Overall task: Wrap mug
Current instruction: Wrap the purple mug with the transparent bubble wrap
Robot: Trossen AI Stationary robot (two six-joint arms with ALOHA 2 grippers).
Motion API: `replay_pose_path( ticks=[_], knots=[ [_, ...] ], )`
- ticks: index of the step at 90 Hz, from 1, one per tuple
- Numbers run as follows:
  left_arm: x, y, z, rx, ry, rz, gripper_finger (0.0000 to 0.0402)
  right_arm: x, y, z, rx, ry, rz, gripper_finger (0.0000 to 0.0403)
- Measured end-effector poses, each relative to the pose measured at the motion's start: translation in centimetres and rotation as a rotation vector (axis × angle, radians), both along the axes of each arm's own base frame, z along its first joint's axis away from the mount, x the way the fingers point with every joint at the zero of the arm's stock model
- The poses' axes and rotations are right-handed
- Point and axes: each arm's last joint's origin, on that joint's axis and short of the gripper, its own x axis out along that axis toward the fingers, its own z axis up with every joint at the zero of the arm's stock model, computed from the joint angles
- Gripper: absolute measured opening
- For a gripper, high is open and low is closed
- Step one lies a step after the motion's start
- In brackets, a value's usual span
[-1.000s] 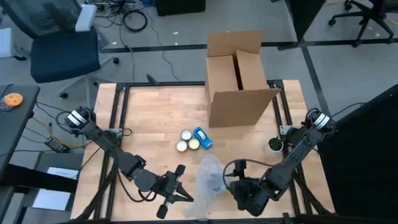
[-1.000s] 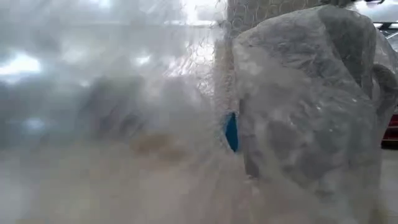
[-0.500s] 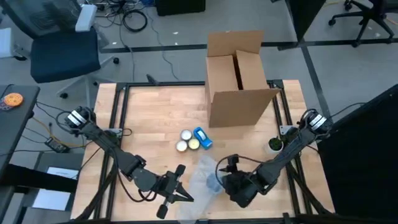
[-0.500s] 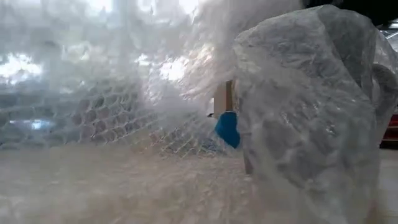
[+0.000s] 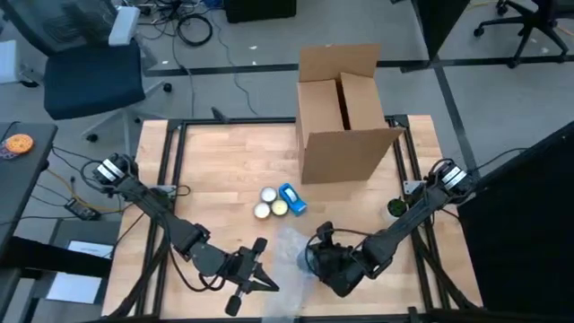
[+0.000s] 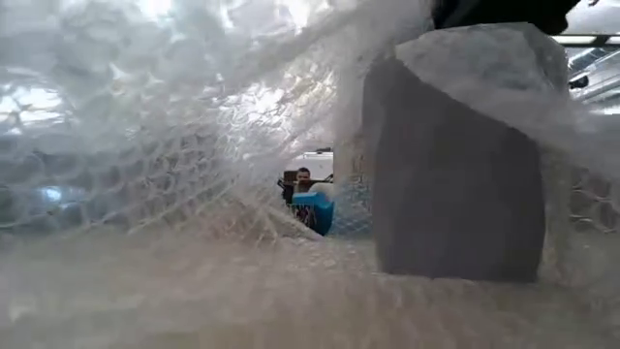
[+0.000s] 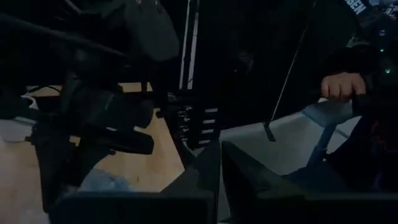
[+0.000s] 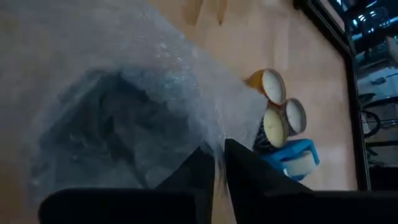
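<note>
I see the right gripper (image 5: 316, 260) low at the near edge of the light wooden table (image 5: 224, 170), its two dark fingers (image 8: 239, 163) pinched on a fold of the clear bubble-wrap sheet (image 5: 289, 265). The mug (image 6: 455, 184), a dark shape shrouded in that sheet, sits at near centre, just left of the right gripper. The left gripper (image 5: 265, 280) rests left of the wrap, fingers closed on nothing. Three small round tins (image 5: 272, 203) and a blue object (image 5: 291, 198) lie just beyond the wrap; an open brown cardboard box (image 5: 345, 112) stands at the far side.
</note>
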Motion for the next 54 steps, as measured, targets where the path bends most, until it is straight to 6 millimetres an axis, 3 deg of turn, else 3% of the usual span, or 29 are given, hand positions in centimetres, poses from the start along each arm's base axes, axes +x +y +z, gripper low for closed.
replay_pose_path(
  ticks=[29,54],
  knots=[
    [0.0,0.0,-0.1,-0.018,0.013,0.005,0.0000,-0.5,1.4,3.2,-0.057,0.037,0.062,0.0001],
    [0.0,-0.4,-0.5,-0.015,0.024,-0.021,0.0001,-1.8,2.2,6.9,0.025,0.080,0.006,0.0000]
  ],
)
